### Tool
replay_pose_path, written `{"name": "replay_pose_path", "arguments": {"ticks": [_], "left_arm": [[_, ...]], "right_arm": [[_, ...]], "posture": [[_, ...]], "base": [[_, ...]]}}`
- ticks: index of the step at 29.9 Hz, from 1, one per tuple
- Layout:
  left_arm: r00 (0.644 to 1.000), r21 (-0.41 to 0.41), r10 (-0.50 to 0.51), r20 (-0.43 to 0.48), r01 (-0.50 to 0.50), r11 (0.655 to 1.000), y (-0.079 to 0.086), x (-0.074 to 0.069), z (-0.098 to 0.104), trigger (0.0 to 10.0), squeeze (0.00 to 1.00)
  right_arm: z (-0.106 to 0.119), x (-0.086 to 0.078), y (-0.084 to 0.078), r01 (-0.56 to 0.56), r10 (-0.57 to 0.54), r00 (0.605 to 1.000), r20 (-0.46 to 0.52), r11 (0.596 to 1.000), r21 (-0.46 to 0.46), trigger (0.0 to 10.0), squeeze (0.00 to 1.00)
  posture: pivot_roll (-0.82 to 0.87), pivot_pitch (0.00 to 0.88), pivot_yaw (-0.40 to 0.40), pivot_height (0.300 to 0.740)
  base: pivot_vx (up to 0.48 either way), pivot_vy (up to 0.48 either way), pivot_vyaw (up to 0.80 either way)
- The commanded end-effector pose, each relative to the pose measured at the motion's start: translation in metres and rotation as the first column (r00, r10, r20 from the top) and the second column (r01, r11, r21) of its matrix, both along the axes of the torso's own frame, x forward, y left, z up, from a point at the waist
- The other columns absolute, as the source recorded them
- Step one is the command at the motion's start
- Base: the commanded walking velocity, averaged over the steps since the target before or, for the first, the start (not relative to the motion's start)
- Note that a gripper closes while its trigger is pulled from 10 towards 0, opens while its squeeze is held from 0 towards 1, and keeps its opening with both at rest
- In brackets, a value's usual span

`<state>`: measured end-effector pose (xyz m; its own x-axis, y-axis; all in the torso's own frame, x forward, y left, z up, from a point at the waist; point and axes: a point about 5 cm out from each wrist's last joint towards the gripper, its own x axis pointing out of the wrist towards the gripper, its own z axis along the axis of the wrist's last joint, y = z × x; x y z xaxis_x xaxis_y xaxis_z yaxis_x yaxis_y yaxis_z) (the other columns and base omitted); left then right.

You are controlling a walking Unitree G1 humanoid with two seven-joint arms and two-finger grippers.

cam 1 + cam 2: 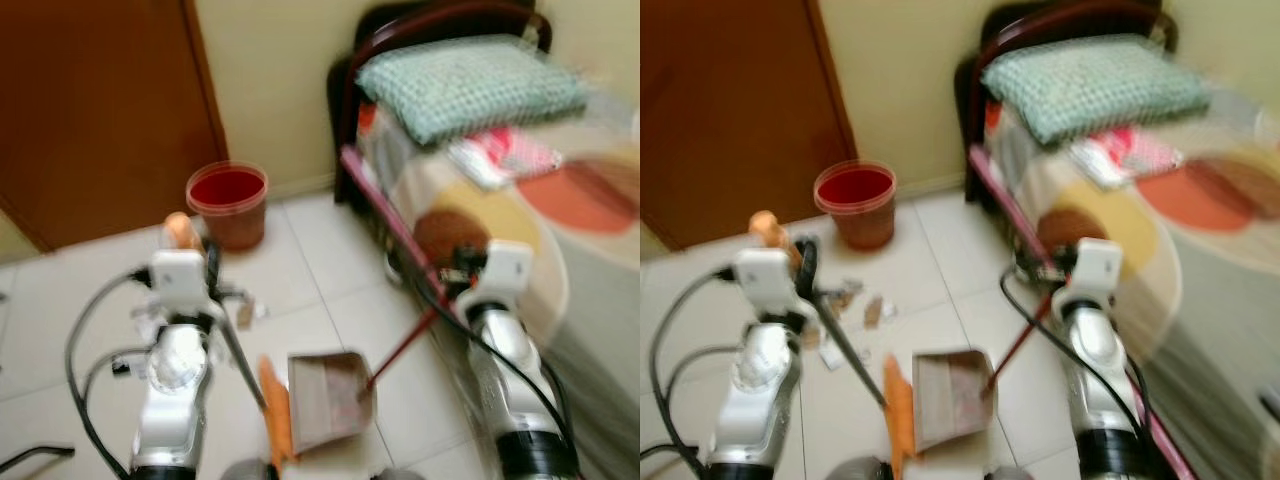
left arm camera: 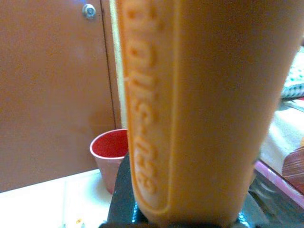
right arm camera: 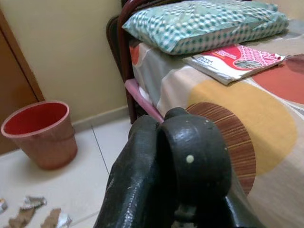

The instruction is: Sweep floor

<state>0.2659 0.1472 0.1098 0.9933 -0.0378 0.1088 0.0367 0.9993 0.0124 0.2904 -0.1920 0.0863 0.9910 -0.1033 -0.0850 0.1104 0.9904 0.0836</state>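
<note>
Two tools are in play: the left gripper (image 1: pixel 185 262) is clamped round the orange handle (image 2: pixel 190 109) of a broom, its dark shaft slanting down to the orange head (image 1: pixel 277 415) near the robot, so a stroke can drag litter in. The right gripper (image 1: pixel 470 268) seems to pinch the red stick of the dustpan (image 1: pixel 330 395), which lies on the floor just beside the broom head, though blur hides its fingers. Paper scraps (image 1: pixel 855 300) lie farther out on pale tiles, before a red bucket (image 1: pixel 228 203). A bed (image 1: pixel 520 200) fills the right side.
</note>
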Motion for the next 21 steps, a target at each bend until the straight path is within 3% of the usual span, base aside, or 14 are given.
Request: {"name": "replay_pose_path", "arguments": {"ticks": [1,7,14,21], "left_arm": [[1.000,0.028,0.009,0.022,-0.010,1.000,0.005,0.000,0.005,10.0,0.00],[0.998,0.074,-0.031,0.060,0.026,0.997,-0.006,-0.002,0.011,10.0,0.00],[0.980,0.137,-0.065,0.189,0.039,0.990,-0.013,0.004,0.041,10.0,0.00],[0.962,0.114,-0.087,0.260,0.059,0.992,-0.020,0.008,0.067,10.0,0.00]], "right_arm": [[0.011,0.004,0.000,-0.001,0.002,0.999,0.043,1.000,-0.020,10.0,0.00],[0.011,0.005,0.003,-0.005,0.006,0.999,0.044,1.000,-0.018,10.0,0.00],[0.011,0.005,0.003,-0.005,0.007,0.999,0.044,1.000,-0.025,10.0,0.00],[0.010,0.005,0.004,-0.005,0.006,0.999,0.043,1.000,-0.027,10.0,0.00]], "posture": [[-0.07,0.044,-0.029,0.740],[-0.07,0.044,-0.029,0.740],[-0.07,0.045,-0.027,0.740],[-0.07,0.045,-0.025,0.740]], "base": [[0.000,0.000,0.00],[0.000,0.000,0.00],[0.000,0.000,0.00],[0.000,0.000,0.00]]}}
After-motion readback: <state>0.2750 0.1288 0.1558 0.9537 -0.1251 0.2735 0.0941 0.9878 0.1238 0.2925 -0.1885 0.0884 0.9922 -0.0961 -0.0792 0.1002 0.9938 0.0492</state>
